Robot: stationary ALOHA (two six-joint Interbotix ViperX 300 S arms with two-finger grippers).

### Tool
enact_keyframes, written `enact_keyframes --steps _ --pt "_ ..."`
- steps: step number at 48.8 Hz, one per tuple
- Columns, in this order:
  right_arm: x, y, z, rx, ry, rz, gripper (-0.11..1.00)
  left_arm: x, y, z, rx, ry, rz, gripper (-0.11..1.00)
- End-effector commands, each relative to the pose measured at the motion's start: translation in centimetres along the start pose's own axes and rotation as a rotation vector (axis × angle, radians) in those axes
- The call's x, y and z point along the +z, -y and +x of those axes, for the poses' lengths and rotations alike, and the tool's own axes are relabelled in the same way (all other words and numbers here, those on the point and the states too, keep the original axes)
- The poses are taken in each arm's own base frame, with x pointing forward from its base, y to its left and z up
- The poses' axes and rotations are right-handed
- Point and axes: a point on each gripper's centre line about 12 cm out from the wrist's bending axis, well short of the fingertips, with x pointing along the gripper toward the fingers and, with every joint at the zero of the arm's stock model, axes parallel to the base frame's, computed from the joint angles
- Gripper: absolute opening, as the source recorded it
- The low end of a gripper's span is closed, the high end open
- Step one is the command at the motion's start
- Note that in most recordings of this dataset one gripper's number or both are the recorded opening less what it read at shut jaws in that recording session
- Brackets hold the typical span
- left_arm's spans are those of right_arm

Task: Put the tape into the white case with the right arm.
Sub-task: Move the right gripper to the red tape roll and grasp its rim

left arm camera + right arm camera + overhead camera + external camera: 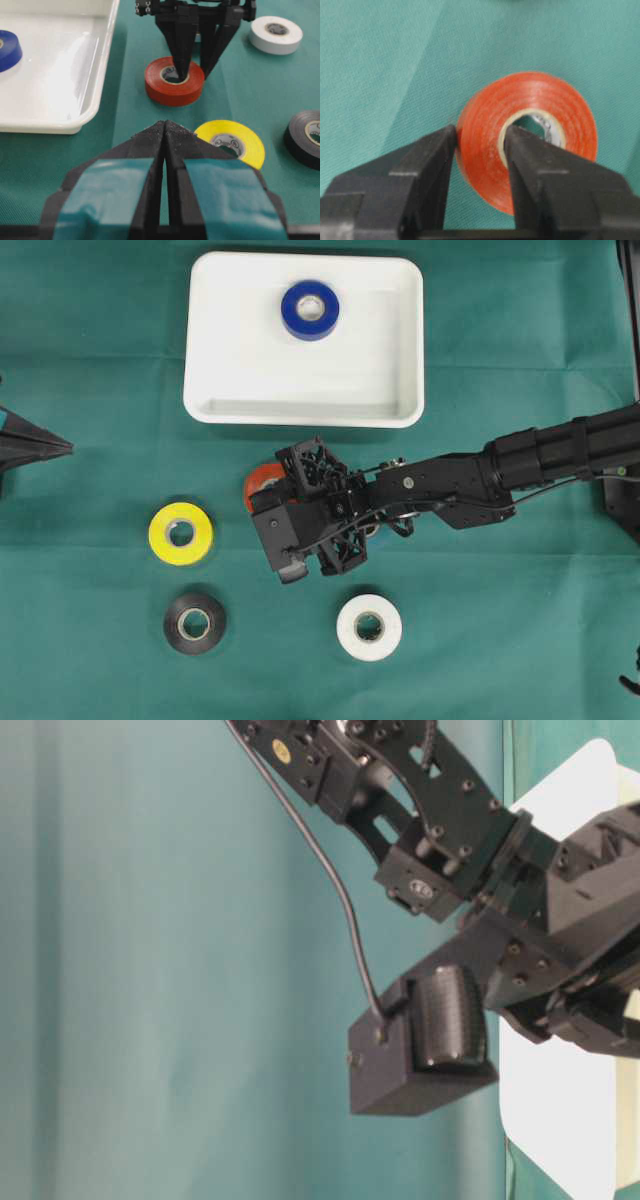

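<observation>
Right gripper (480, 142): clamped on red tape (527, 137) wall, one finger in the core, for lifting.
White case (400, 405): holds blue tape (309, 309).
Left gripper (165, 131): closed, idle.

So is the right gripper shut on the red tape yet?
Shut: right gripper pinches the red tape wall, one finger in the core, one outside.

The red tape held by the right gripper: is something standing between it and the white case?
Nothing visible does. The red tape lies just beside the white case, with only bare green cloth between them. The blue tape already lies inside, near the far rim.
</observation>
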Motion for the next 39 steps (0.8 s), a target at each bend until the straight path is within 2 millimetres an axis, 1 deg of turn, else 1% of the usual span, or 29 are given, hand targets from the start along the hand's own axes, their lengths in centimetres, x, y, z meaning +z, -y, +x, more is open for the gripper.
enact_keyframes --steps 1,17,21,32,39 --pt "1.6 0.3 -0.8 -0.009 0.045 -0.001 0.01 0.5 0.0 0.0 -0.002 0.015 -0.003 0.0" --pt "1.6 0.4 -1.0 -0.01 0.039 -0.001 0.01 0.5 0.0 0.0 -0.002 0.015 -0.003 0.0" --pt "2.3 0.2 -1.7 -0.01 0.057 -0.005 0.01 0.5 0.0 0.0 -0.002 0.015 -0.003 0.0" --pt "4.0 0.6 -4.4 -0.023 0.087 -0.002 0.01 0.5 0.0 0.0 -0.002 0.015 -0.004 0.0" --pt "4.7 0.8 -5.3 -0.029 0.1 0.0 0.01 0.5 0.0 0.0 -0.002 0.015 -0.003 0.0"
